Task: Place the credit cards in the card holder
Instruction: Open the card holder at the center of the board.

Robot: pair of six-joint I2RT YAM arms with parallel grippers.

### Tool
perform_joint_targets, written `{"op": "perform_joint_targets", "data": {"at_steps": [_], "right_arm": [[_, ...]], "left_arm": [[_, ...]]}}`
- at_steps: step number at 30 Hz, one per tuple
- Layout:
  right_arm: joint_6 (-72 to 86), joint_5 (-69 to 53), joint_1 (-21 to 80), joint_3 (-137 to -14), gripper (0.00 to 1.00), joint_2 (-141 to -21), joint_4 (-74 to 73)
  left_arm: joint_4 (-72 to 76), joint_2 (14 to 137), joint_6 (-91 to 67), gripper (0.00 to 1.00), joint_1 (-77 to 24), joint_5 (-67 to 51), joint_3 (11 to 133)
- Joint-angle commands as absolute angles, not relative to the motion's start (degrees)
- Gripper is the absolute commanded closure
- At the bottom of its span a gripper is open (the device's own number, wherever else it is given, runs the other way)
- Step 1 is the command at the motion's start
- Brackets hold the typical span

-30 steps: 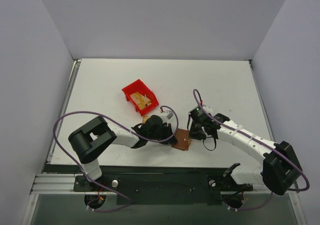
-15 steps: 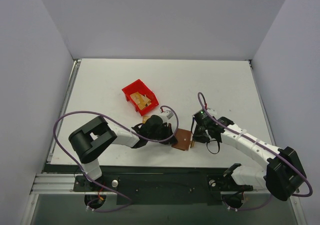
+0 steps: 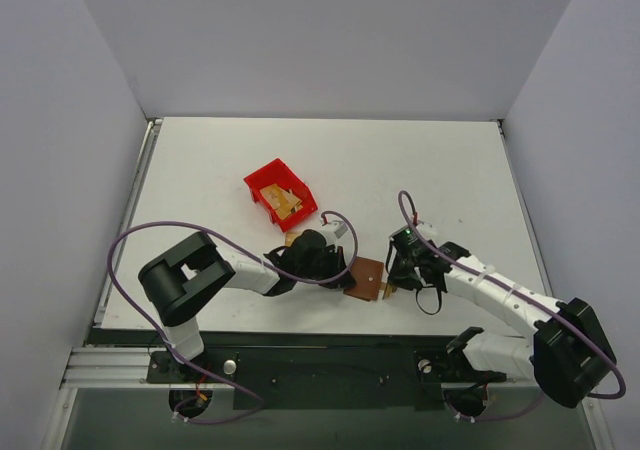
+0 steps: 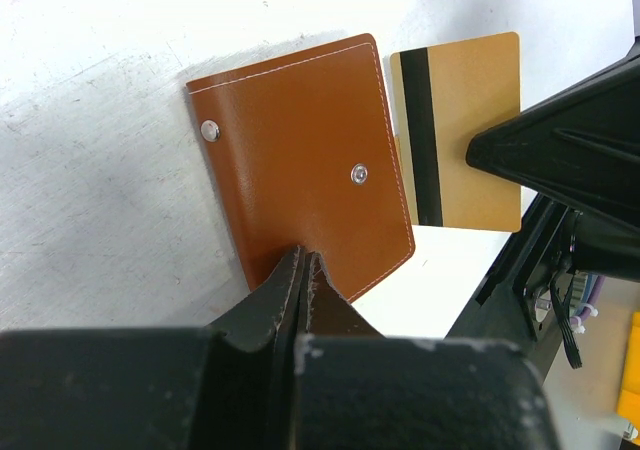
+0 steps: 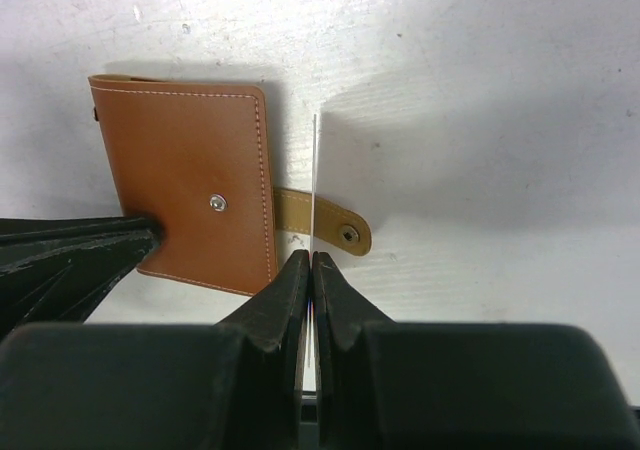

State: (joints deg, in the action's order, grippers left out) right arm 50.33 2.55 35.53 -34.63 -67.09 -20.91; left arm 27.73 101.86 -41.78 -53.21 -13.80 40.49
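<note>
Left fingers [image 4: 272, 295]: closed on the near edge of the card holder [image 4: 300, 160], flat on the table [image 3: 430, 160].
Right fingers [image 5: 285, 290]: pinching one striped credit card [image 4: 470, 130], just beside the holder.
Step advice: pin the holder; the cover likely needs lifting; feed the card square.
Count: one holder, one held card, one red bin [image 3: 262, 182]; binned cards [image 3: 289, 202] uncountable.

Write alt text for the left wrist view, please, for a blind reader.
The shut left gripper rests on the near edge of a closed brown card holder on a white table. Beside it, the right gripper holds a gold credit card with a black stripe.
</note>
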Motion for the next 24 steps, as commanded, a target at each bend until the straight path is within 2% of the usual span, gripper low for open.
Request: {"op": "perform_joint_targets", "data": {"at_steps": [1, 9, 24], "right_arm": [[49.1, 1.7, 34.7, -30.9, 1.00, -64.8, -16.4], [48.6, -5.1, 33.6, -25.9, 1.00, -63.5, -7.2], [49.4, -9.1, 31.1, -22.5, 1.00, -59.4, -4.0]], "left_arm": [[25.7, 103.6, -41.0, 1.00, -53.6, -12.9, 41.5], [25.6, 103.7, -41.0, 1.00, -53.6, -13.1, 41.7], [26.5, 102.0, -41.9, 1.00, -53.6, -14.3, 41.5]]}}
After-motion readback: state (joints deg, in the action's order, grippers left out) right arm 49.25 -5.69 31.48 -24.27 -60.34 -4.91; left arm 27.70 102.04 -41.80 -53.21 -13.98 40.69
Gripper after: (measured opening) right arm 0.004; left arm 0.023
